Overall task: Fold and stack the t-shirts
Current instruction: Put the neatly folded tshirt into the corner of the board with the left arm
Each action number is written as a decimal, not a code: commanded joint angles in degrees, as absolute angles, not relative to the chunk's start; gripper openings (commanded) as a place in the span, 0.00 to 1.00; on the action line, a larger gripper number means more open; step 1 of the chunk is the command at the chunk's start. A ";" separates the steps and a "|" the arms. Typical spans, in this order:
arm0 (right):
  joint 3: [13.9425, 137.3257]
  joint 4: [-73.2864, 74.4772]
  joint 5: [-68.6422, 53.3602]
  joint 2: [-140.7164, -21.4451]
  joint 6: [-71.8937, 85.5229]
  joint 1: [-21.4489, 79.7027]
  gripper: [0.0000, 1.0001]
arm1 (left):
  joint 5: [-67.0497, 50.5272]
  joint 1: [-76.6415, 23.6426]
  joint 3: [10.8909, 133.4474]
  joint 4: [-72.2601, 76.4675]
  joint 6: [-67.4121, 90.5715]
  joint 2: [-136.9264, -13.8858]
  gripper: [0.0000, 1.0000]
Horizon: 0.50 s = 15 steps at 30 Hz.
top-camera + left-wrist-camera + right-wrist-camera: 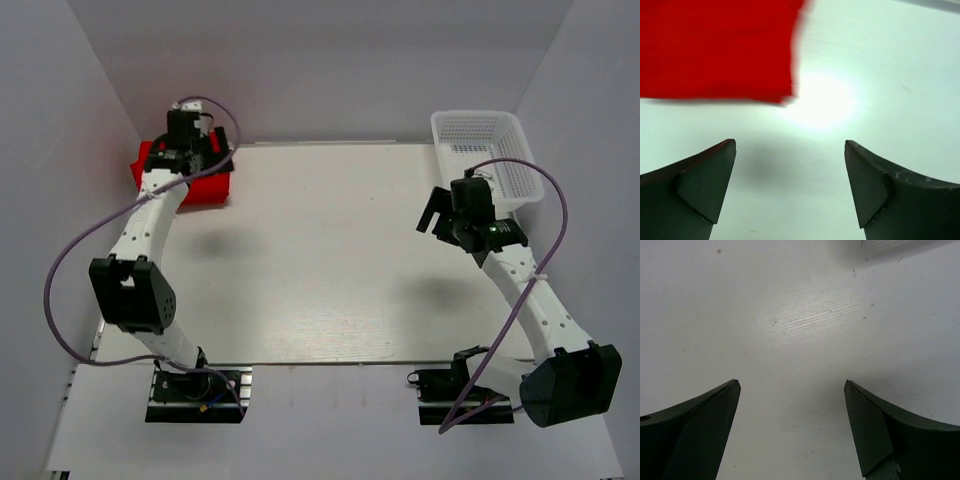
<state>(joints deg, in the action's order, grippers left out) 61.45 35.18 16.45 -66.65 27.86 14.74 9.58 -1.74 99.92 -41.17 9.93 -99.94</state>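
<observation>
The red t-shirts lie as a folded pile at the table's far left corner, partly covered by my left arm. The left wrist view shows their flat red cloth filling the upper left, its edge and corner lying on the white table. My left gripper hangs open just beside that corner, with only bare table between its fingers. My right gripper is open over the right side of the table, with nothing between its fingertips.
A white mesh basket stands at the back right corner, just behind the right gripper. White walls close in the pale table at the back and on both sides. Both arm bases sit at the near edge.
</observation>
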 commanded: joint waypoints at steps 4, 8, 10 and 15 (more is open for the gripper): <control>51.43 30.25 6.35 -58.83 27.86 14.85 0.90 | -4.41 -13.96 69.51 -30.16 20.73 -77.99 1.00; 43.78 25.23 2.21 -53.97 27.33 14.68 0.90 | 1.22 -23.36 61.18 -34.27 25.57 -70.59 1.00; 42.46 24.87 3.15 -52.39 27.33 14.76 0.90 | 3.77 -28.02 57.94 -37.00 27.33 -67.61 1.00; 39.03 24.52 3.16 -49.31 27.51 14.68 0.90 | 12.20 -33.91 56.86 -42.79 30.94 -67.05 1.00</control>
<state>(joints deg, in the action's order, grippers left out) 40.29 27.90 4.12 -50.94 27.94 14.74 5.10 -32.01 56.01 -39.68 27.14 -68.18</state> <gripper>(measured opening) 0.904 0.991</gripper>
